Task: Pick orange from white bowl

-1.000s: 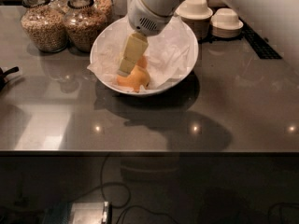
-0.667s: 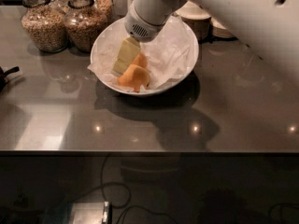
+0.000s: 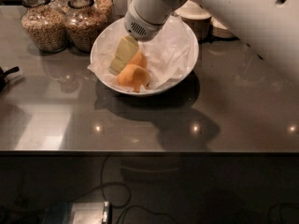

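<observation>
The white bowl (image 3: 187,62), lined with crinkled white paper, stands at the back middle of the dark table. Two oranges lie in its front left part. The larger orange (image 3: 133,77) is nearest the rim. A paler orange (image 3: 139,59) sits just behind it, partly hidden. My gripper (image 3: 120,60) reaches down into the bowl from the white arm above. It sits at the left side of the oranges and touches or nearly touches them. Its tip is low, near the paper.
Two glass jars of grain (image 3: 44,26) (image 3: 85,24) stand close behind the bowl at the left. Cream lidded containers (image 3: 200,18) stand behind it at the right. A dark object (image 3: 6,73) pokes in at the left edge. The table's front edge (image 3: 149,149) runs across the view.
The gripper has moved lower and a little left in the bowl, beside the oranges. The white arm has swung further over the right side of the view.
</observation>
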You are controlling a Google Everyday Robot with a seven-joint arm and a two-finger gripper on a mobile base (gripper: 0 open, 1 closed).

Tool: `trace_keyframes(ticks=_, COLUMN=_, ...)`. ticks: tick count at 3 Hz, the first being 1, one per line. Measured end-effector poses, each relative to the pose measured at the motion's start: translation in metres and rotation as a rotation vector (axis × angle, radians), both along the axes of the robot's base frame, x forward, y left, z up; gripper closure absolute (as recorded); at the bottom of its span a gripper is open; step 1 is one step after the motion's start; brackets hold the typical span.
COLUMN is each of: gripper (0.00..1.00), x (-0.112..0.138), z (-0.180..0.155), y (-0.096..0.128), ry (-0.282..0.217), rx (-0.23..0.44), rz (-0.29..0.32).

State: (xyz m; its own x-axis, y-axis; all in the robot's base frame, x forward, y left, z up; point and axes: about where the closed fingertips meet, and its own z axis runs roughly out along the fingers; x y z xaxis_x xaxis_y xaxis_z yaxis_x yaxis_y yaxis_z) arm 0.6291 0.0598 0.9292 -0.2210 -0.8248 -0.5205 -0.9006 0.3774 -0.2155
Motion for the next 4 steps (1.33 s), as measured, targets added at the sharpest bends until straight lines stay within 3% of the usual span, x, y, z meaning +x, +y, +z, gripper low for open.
trace_keyframes(ticks=1, gripper=0.00, x=-0.007, z=-0.006, y=-0.012, ry=0.039, rx=-0.001, rz=-0.088)
trace_keyframes(ticks=2, gripper=0.00, x=-0.026, z=-0.012, y=-0.039, ry=0.070, rx=-0.018, rz=-0.253)
trace_keyframes(ticks=3, gripper=0.00, x=-0.039, z=-0.017, y=-0.049, ry=0.089, rx=-0.021, rz=-0.329)
trace_keyframes(ticks=4, gripper=0.19, x=-0.039, z=-0.018, y=-0.049, ry=0.092, rx=-0.020, rz=-0.333)
